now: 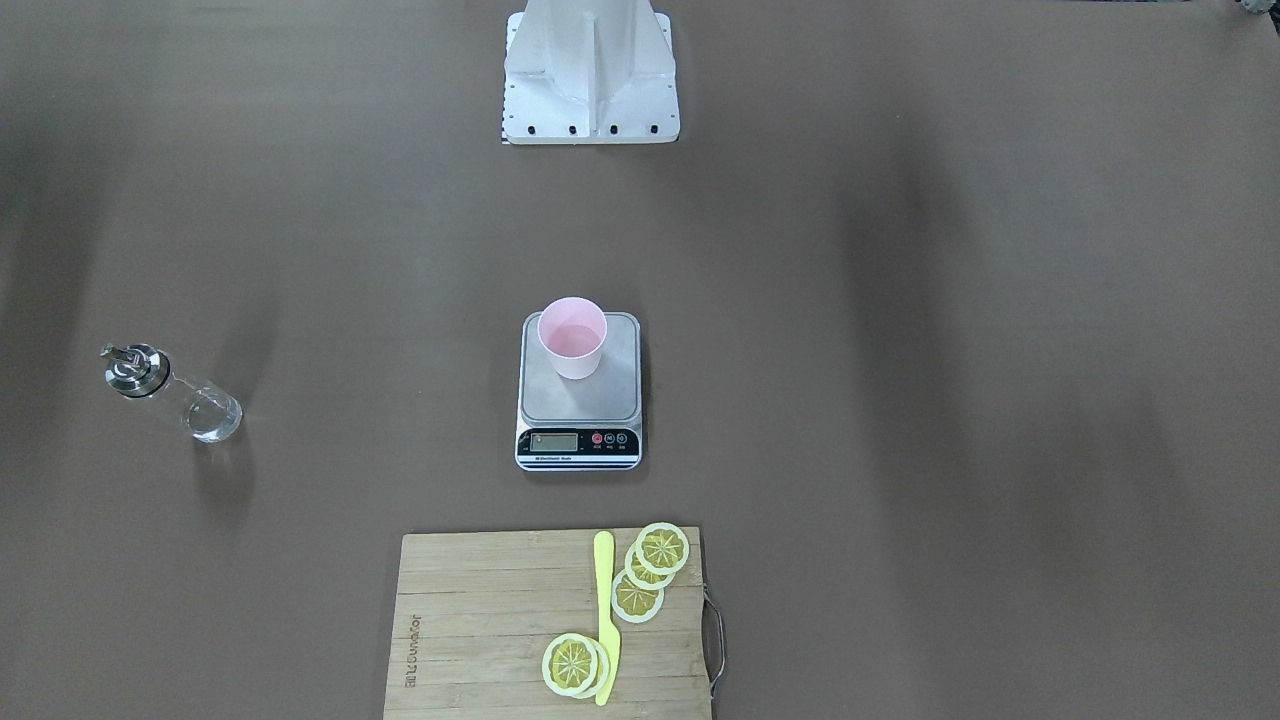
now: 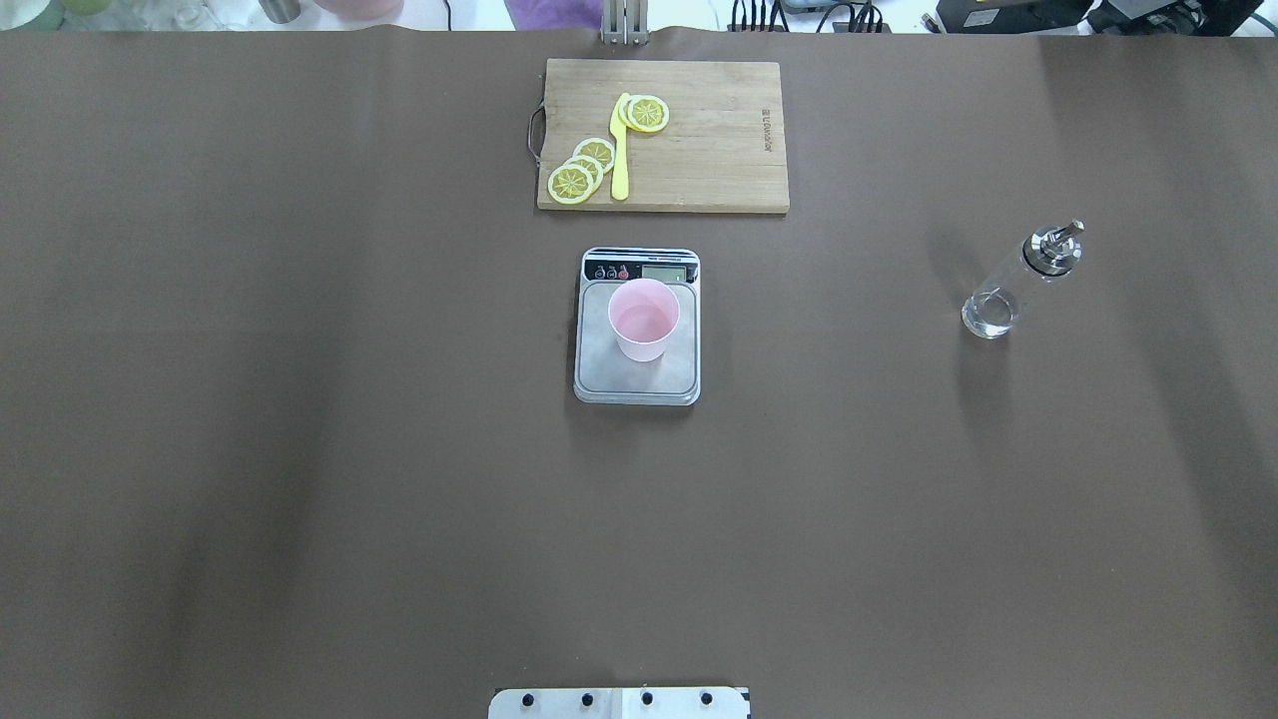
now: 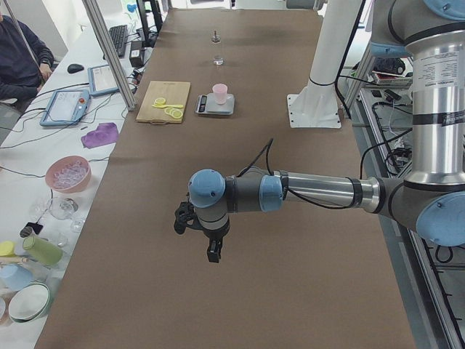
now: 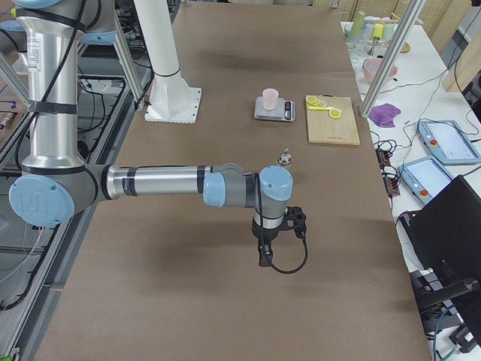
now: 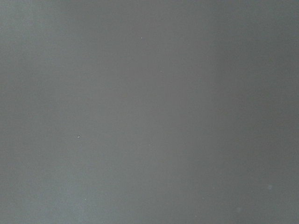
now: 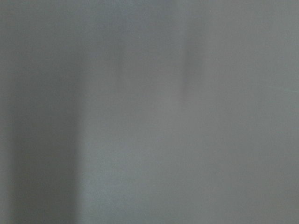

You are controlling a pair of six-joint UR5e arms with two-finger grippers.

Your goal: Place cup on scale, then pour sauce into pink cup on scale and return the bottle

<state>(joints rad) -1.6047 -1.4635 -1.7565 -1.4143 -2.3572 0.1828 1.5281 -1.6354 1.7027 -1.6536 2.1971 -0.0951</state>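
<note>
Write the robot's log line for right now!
cup on scale | bottle standing, unheld | left gripper away, state unclear | right gripper same

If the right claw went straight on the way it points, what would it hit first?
The right claw points straight down, so it would likely meet the brown table first; its wrist view shows only that surface.

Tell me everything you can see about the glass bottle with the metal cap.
The bottle is slim and made of clear glass, with a shiny metal pour-spout cap on top. It stands upright on the brown table, on the robot's right side, well apart from the scale and the cutting board. Only the table touches it; nothing grips it. The glass looks clear all through; I cannot tell whether there is liquid inside.
</note>
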